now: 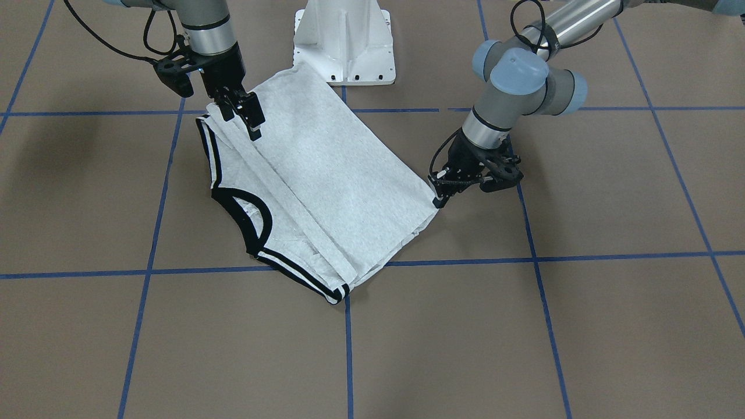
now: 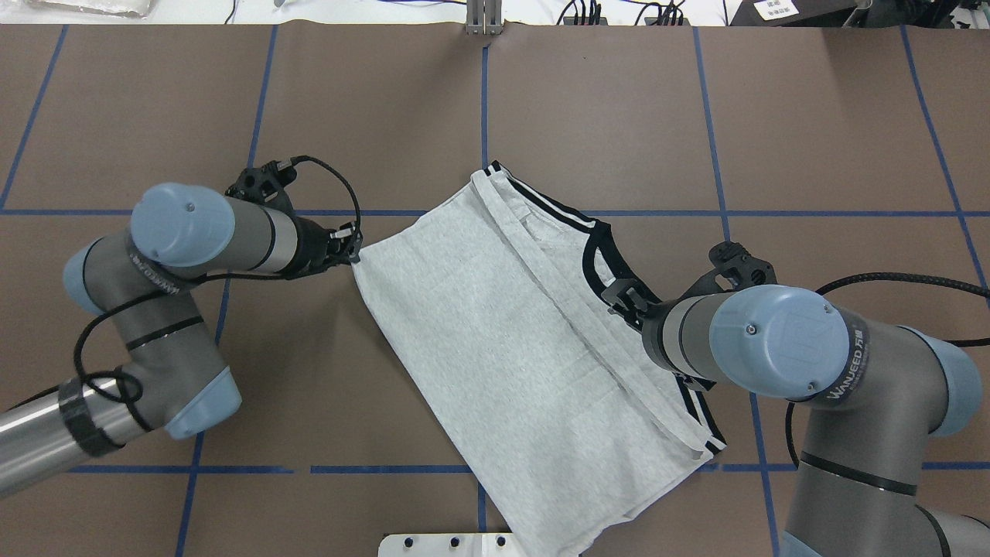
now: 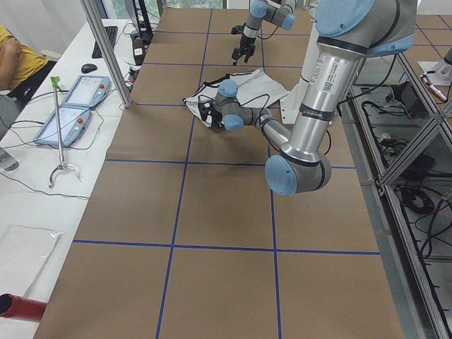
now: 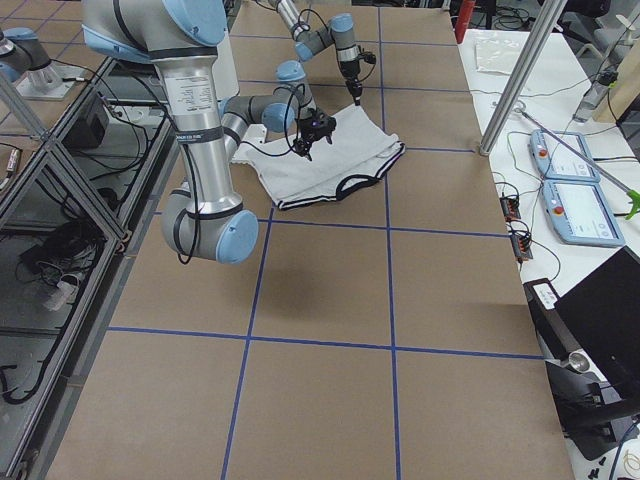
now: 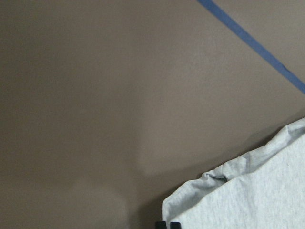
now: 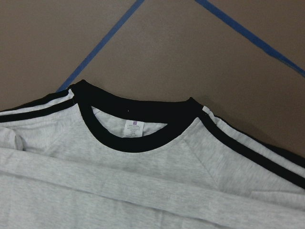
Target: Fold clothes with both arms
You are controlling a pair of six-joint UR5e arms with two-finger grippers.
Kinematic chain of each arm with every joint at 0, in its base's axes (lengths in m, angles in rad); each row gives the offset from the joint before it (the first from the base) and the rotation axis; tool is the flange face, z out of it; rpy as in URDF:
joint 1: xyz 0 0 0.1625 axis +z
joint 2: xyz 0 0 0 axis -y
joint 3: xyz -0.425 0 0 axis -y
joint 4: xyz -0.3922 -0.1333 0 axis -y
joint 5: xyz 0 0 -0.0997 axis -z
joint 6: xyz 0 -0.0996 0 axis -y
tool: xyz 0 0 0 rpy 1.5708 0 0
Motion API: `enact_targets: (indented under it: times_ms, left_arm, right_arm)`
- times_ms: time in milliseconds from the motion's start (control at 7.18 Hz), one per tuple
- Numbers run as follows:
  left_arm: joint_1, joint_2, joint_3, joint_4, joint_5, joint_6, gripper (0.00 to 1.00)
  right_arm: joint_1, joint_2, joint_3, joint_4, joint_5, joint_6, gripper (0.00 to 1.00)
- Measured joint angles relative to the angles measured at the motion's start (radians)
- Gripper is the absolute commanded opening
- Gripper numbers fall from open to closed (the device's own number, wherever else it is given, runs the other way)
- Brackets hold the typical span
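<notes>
Left fingers (image 1: 440,198) pinched shut low, right fingers (image 1: 254,119) parted, hovering.

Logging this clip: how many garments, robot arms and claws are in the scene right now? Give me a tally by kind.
Garments: 1, the T-shirt
Robot arms: 2, the left arm and the right arm
Claws: 2, the left claw and the right claw
Total: 5

We're seeing a light heather-grey fabric T-shirt (image 2: 503,333) w/ black collar & double black shoulder stripes; brown matte tabletop (image 2: 619,116) is showing blue tape grid lines (image 2: 485,108).
</notes>
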Motion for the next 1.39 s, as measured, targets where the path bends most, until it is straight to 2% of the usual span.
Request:
enact_targets:
  times_ms: [557, 696, 836, 1114, 1253, 1393]
  left_arm:
    - [-0.134, -0.359, 0.487, -0.194, 0.053, 0.057, 0.00]
    - [-0.144, -0.417, 0.592, -0.264, 0.063, 0.068, 0.43]
    - [-0.149, -0.458, 0.667, -0.319, 0.068, 0.075, 0.63]
    - [-0.155, -0.479, 0.690, -0.371, 0.061, 0.077, 0.65]
    - [-0.160, -0.440, 0.625, -0.384, 0.034, 0.078, 0.65]
    - [-0.164, -0.358, 0.512, -0.387, -0.009, 0.079, 0.65]
  right_arm:
    - [-0.002, 0.013, -0.007, 0.002, -0.001, 0.001, 1.00]
    - [-0.004, 0.022, -0.016, 0.003, -0.004, 0.001, 1.00]
    - [-0.006, 0.039, -0.038, 0.003, -0.008, 0.000, 1.00]
    - [-0.015, 0.073, -0.080, 0.003, -0.012, -0.027, 1.00]
    - [-0.031, 0.083, -0.093, 0.000, -0.011, -0.107, 1.00]
    - [-0.061, 0.089, -0.104, -0.002, -0.010, -0.226, 1.00]
